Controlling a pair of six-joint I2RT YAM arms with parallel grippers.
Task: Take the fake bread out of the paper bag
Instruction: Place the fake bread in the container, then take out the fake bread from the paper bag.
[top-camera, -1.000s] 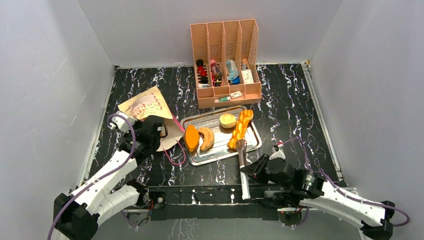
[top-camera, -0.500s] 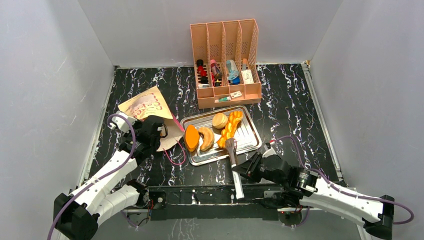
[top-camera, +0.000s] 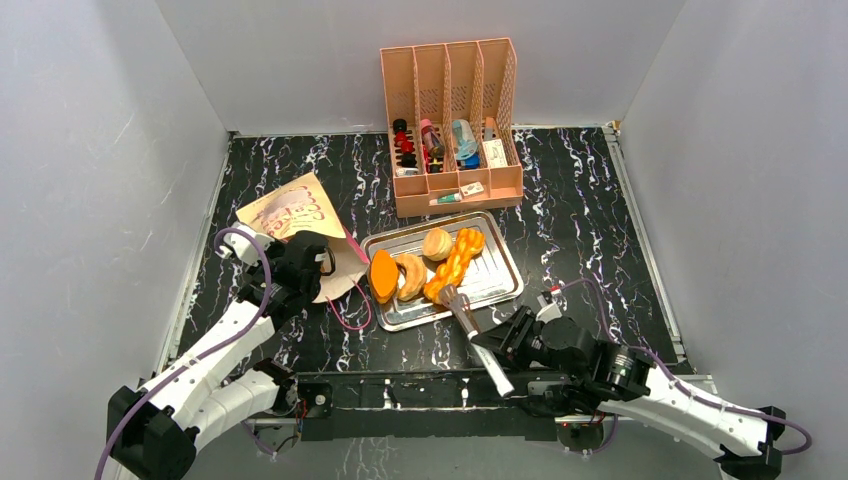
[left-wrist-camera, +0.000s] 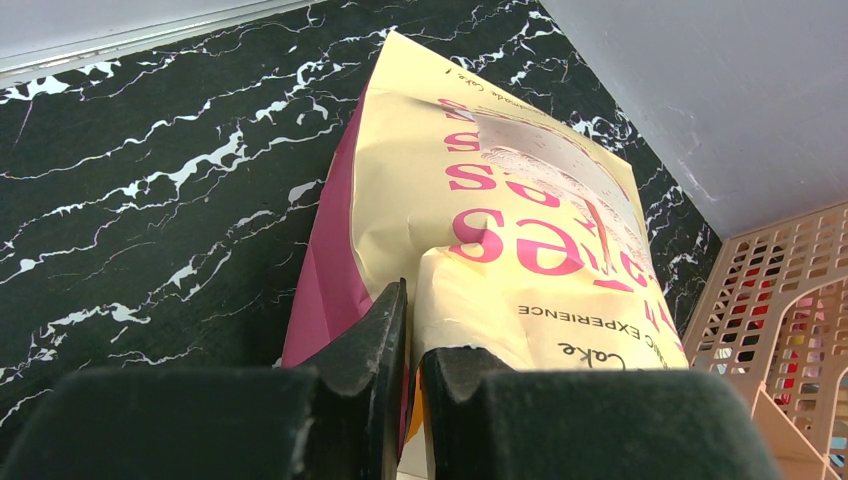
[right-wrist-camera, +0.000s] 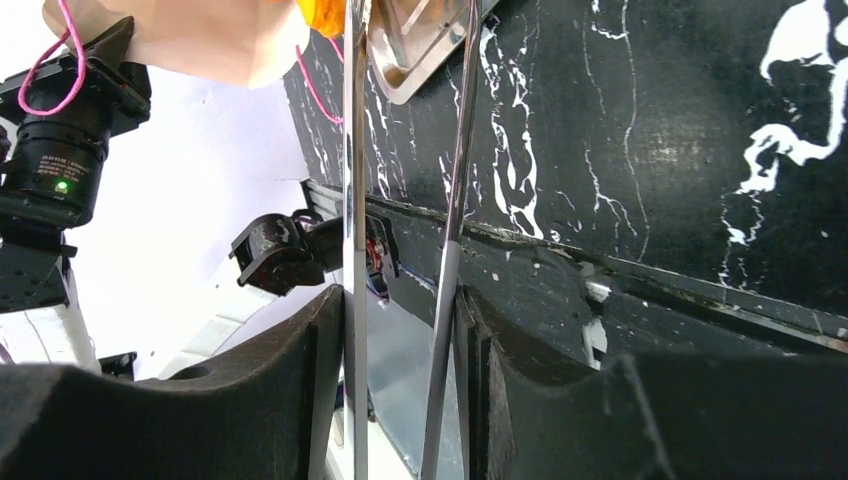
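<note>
The paper bag (top-camera: 292, 213) is propped up at the left, cream with pink sides (left-wrist-camera: 500, 200). My left gripper (top-camera: 318, 262) is shut on the edge of its mouth (left-wrist-camera: 415, 320), and something orange shows inside. My right gripper (top-camera: 503, 348) holds metal tongs (top-camera: 468, 320), its pads (right-wrist-camera: 325, 330) against both spread arms (right-wrist-camera: 452, 200). The tong tips lie at the near end of a twisted bread (top-camera: 456, 260) on the steel tray (top-camera: 497, 272). An orange oval loaf (top-camera: 383, 275), a croissant (top-camera: 410, 275) and a round bun (top-camera: 437, 242) also lie there.
A peach slotted organizer (top-camera: 450, 120) with small items stands behind the tray. Pink cord handles (top-camera: 345, 315) trail from the bag toward the tray. Grey walls close in the left, back and right; the front rail (top-camera: 420, 385) runs between the arm bases.
The right arm carried the twisted bread leftward across the tray beside the round bun, which shifted left too. The tong arms have spread wider. The left arm has not moved.
</note>
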